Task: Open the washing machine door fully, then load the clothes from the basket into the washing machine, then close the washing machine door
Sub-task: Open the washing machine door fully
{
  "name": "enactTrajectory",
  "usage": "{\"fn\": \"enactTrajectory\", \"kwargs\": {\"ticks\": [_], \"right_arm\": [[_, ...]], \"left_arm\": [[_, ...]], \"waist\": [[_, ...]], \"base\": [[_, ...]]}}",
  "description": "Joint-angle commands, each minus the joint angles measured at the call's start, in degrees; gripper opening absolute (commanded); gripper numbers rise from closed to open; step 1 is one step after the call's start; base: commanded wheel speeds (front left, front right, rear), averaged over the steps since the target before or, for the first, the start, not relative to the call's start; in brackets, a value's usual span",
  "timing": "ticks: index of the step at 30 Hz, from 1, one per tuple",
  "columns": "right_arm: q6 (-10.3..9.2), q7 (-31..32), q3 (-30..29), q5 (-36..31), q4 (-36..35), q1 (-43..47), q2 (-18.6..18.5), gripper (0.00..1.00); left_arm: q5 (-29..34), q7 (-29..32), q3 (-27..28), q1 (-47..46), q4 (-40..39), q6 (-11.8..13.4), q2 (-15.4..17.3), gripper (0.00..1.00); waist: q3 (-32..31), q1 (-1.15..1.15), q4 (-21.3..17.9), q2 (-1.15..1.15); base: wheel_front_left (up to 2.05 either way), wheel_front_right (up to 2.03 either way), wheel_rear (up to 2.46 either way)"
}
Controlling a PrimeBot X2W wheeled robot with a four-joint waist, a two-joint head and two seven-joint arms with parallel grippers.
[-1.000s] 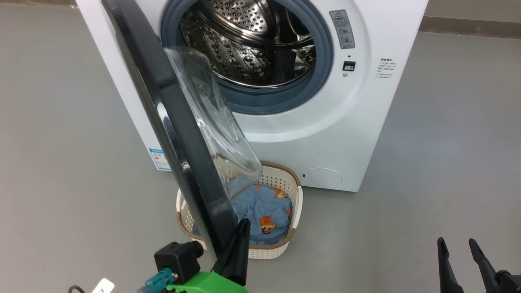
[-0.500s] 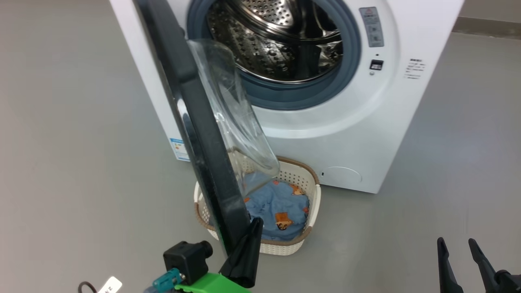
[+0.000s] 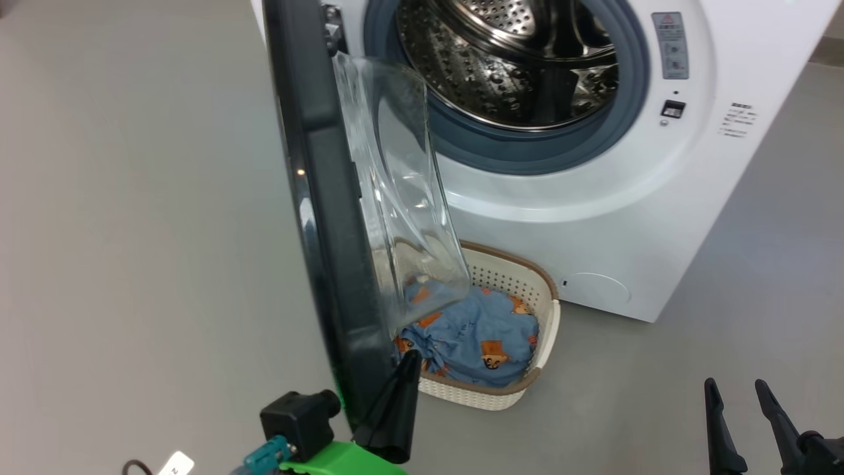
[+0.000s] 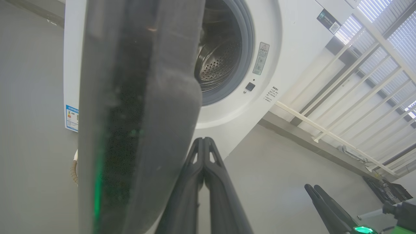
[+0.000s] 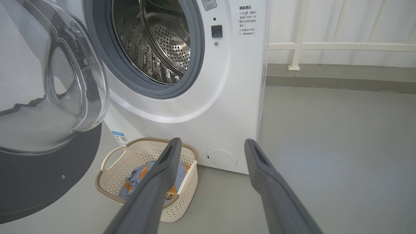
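Grey floor [image 3: 132,231] bears the washing machine [image 3: 659,218] and the basket [image 3: 488,398]

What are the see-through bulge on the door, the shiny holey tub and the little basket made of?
The bulging clear bowl of the black-rimmed round door looks like glass or clear plastic: you see through it. The silvery perforated drum looks like polished steel, mirror-bright. The small cream perforated basket looks like matte moulded plastic; its brown rim probably only imitates weaving.

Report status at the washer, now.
Left gripper shut, fingers at lower rim of washing machine door; right gripper open, empty. Door swung out, drum empty. Clothes in basket; door hides its left side in head view.
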Motion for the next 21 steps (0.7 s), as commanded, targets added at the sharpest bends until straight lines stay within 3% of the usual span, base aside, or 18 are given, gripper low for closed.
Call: {"fn": "enactTrajectory", "kwargs": {"ticks": [1, 15, 21], "right_arm": [[0.09, -0.51, 1.62, 1.18, -1.27, -1.88, -0.76, 1.00], [0.09, -0.51, 1.82, 0.01, -1.67, -1.99, -0.76, 1.00], [0.09, -0.51, 1.85, -0.38, -1.85, -2.19, -0.81, 1.00]], "left_arm": [[0.21, -0.96, 3.49, -2.34, -0.83, 1.13, 1.01, 0.00], [-0.83, -5.27, 9.18, -2.29, 1.19, 2.75, 1.78, 0.00], [-2.70, -8.65, 15.07, -3.23, 5.00, 3.52, 1.69, 0.00]], "waist": [[0.37, 0.00, 1.01, 0.00], [2.09, 0.00, 5.31, 0.00], [2.45, 0.00, 6.03, 0.00]], "base": [[0.00, 0.00, 0.00], [0.00, 0.00, 0.00], [0.00, 0.00, 0.00]]}}
